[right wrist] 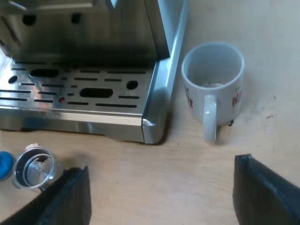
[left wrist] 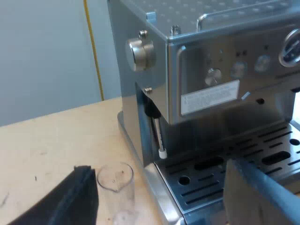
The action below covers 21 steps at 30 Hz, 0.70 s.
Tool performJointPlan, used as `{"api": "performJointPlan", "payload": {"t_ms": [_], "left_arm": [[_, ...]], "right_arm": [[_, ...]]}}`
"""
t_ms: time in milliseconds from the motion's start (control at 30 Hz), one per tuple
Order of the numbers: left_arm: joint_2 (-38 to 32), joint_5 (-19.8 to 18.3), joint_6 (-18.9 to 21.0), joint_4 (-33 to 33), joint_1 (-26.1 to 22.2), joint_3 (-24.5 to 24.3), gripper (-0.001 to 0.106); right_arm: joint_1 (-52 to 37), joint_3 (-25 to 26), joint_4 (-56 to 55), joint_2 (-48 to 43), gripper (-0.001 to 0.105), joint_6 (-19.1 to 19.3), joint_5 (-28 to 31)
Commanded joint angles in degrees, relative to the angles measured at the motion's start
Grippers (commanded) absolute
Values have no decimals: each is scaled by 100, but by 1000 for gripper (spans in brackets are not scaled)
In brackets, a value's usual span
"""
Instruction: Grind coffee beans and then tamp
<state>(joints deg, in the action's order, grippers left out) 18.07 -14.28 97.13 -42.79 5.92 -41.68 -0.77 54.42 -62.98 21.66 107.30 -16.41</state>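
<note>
**Wooden table with coffee machine: nothing ground yet**

Seemingly empty, the holder lies loose beside the blue tamper; grinding and tamping both remain. Spread wide, the right gripper hovers near the mug; the left gripper, equally wide, faces the machine's tray beside the glass.

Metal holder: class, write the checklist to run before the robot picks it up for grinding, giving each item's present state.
1. right tool open: ok.
2. left tool open: ok.
3. metal holder loose on the table, near the right tool: ok.
4. its handle free to grip: cannot tell, hidden.
5. blue tamper at hand beside the holder: ok.
6. mug standing apart from the holder: ok.
</note>
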Motion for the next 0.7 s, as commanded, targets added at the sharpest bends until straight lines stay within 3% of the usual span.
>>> {"api": "performJointPlan", "payload": {"t_ms": [33, 233, 567, 700], "left_arm": [[-361, 80, 170, 20, 1, 219, 59], [-1176, 80, 170, -59, 1, 513, 59], [-1981, 80, 170, -688, 1, 514, 59], [-2107, 80, 157, -938, 1, 506, 59]], "right_arm": [[-20, -65, -21, -406, 65, 91, 51], [-20, -400, -21, -1306, 65, 80, 342], [-20, -854, -33, -2493, 65, -256, 377], [-20, -942, -241, -2459, 65, -215, 424]]}}
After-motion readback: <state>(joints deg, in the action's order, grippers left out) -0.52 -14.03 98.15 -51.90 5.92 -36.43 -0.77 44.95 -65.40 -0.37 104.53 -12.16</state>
